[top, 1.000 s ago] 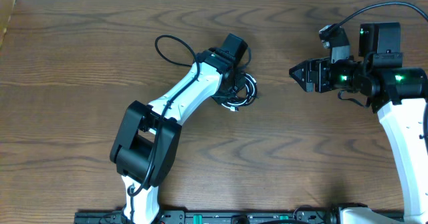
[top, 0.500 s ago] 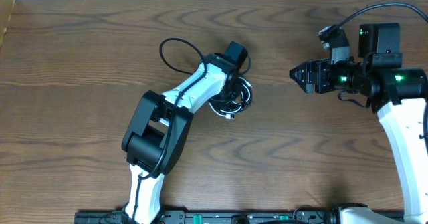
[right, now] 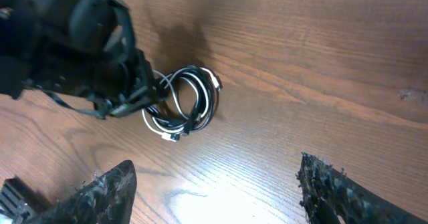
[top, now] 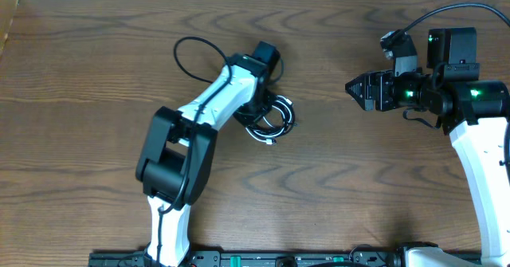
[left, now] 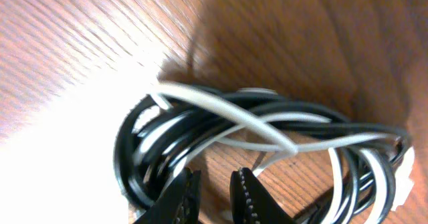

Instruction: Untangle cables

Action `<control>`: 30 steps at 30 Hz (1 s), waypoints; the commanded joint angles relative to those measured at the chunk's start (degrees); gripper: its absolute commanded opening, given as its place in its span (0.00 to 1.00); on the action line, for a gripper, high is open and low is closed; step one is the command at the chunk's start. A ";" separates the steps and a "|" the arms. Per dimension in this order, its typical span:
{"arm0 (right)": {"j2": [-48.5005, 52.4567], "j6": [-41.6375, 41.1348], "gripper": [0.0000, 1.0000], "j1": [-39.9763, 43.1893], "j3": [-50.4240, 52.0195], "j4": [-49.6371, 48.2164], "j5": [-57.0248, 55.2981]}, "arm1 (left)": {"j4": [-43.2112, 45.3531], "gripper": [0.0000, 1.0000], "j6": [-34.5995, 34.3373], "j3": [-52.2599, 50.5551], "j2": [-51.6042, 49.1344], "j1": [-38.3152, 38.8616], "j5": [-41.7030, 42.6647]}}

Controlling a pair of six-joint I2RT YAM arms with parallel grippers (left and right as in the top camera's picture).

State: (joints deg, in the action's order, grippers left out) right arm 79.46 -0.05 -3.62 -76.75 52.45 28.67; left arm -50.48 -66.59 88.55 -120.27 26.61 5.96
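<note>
Desk: a brown wood-grain desk (top: 96, 76) is seen from above, with both arms reaching over it.
Cables: a thin black cord (left: 127, 150) and a thin white cord (left: 267, 120) are wound together into one small coil (top: 271, 117). The coil lies flat on the desk near its middle.
Tangle: in the left wrist view, white strands are crossed over the black loops and threaded through them. The two cords are not separated.
Plug: a small white plug end (left: 406, 177) is seen at the coil's right edge in the left wrist view.
Left hand: the left hand (left: 217, 190) is set low at the coil's left edge. Its toothed fingertips are drawn close together, with only a narrow slit between them. A black loop lies just beside one fingertip. Whether a strand is pinched cannot be told, since that spot is blurred and cut off by the frame.
Right hand: the right hand (top: 353, 87) is held to the right, well apart from the coil. Its fingers are spread wide and nothing is gripped.
Arm cable: a thick black cable (top: 187, 56) is looped beside the left arm, apart from the coil.
</note>
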 commanded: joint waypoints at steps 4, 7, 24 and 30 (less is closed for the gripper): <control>0.04 -0.55 0.75 -0.57 0.37 -0.24 -0.07 | -2.93 0.22 1.42 1.40 4.37 0.20 -1.03; 0.07 -0.55 0.75 -0.57 0.37 -0.09 -0.07 | -4.42 0.28 1.42 1.03 4.28 0.35 -0.61; 0.07 -0.57 0.75 -0.57 0.46 0.70 -2.21 | 0.24 0.34 -0.81 -6.05 3.78 2.23 0.90; 0.07 -0.57 0.76 -0.57 0.48 0.74 -2.21 | 0.66 0.34 -1.01 -6.80 1.42 2.47 1.77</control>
State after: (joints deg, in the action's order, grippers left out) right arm 79.46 -0.05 -3.62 -76.75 52.95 26.89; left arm -49.67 -66.65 82.54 -116.71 28.99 7.38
